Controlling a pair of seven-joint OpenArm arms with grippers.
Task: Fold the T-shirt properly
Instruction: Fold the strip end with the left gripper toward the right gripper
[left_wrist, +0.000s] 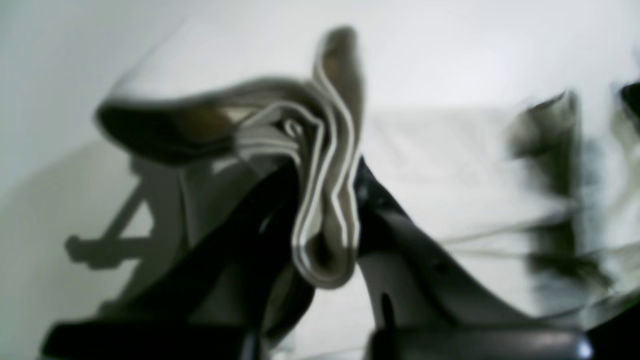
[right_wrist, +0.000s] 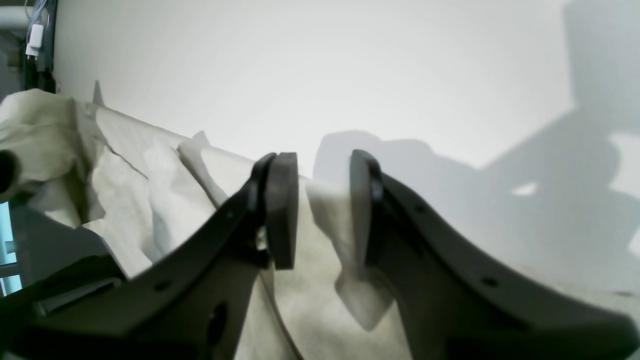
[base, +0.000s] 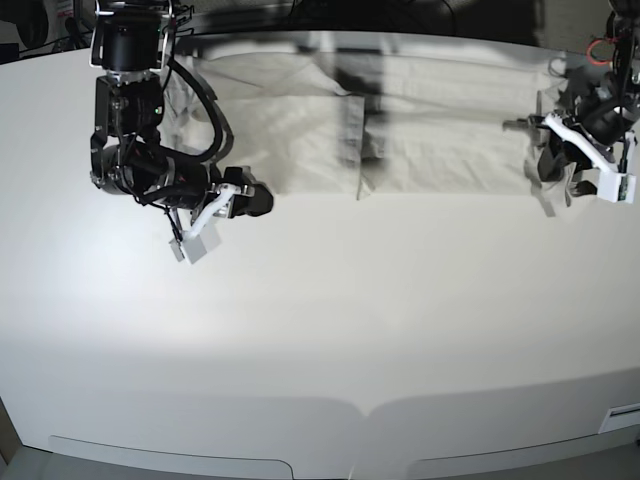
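T-shirt (base: 430, 140) fabric lies stretched in a long pale band across the far side of my white counter (base: 320, 330), running from near my right arm over to my left arm. It looks partly folded, with a vertical crease line around the middle and some blur there in the base view.

My left gripper (left_wrist: 325, 200) is clenched on a bunch of the T-shirt (left_wrist: 325, 165): in the left wrist view several layers of the cream cloth are pinched between the two dark fingers (left_wrist: 260, 220), their hemmed edges showing as pale stripes, and a loop of cloth hangs down between the fingers. The pinched bunch is lifted off the counter. From the base view this gripper (base: 575, 160) sits at the far right end of the cloth.

My right gripper (right_wrist: 324, 210) has its jaws parted, with a clear gap between the pads (right_wrist: 282, 210). An edge of the T-shirt (right_wrist: 325, 280) lies on the counter below that gap, but nothing is between the pads. In the base view this gripper (base: 250, 198) sits at the near edge of the cloth's left end.
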